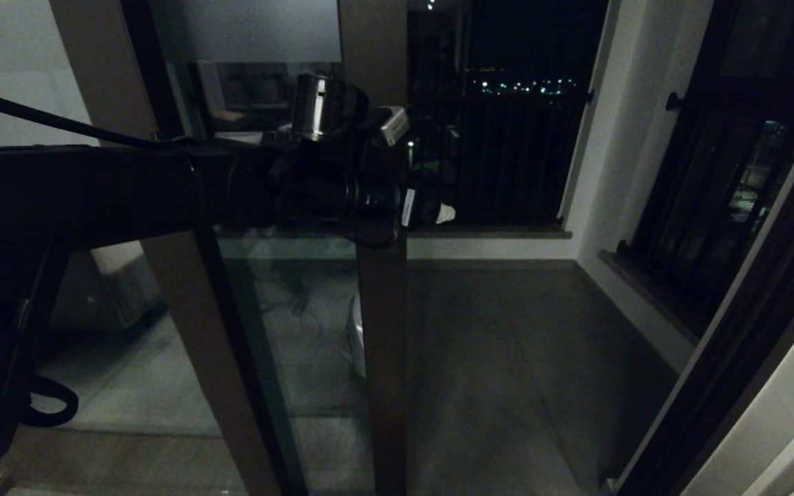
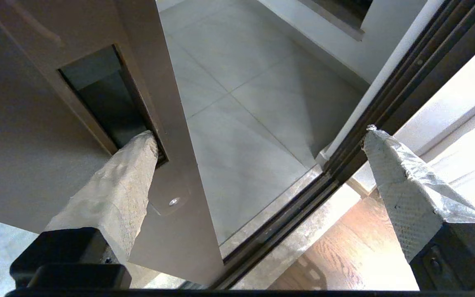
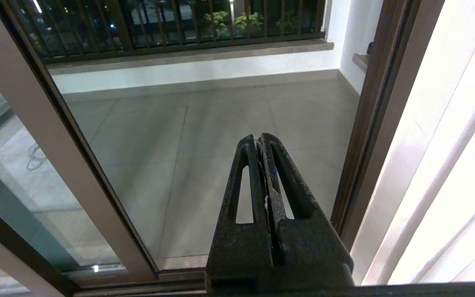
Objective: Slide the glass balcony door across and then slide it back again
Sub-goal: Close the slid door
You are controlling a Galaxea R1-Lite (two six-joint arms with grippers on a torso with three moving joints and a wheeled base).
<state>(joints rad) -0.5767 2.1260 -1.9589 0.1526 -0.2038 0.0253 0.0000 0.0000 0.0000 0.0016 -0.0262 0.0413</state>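
Left hand open, one fingertip in door handle

Left arm stretched level across head view, wrist turned forward. Left gripper spread wide; two fingers wrapped in pale tape, nothing clamped between them. Right gripper seen only from own wrist, black fingers pressed together at tips, nothing held.
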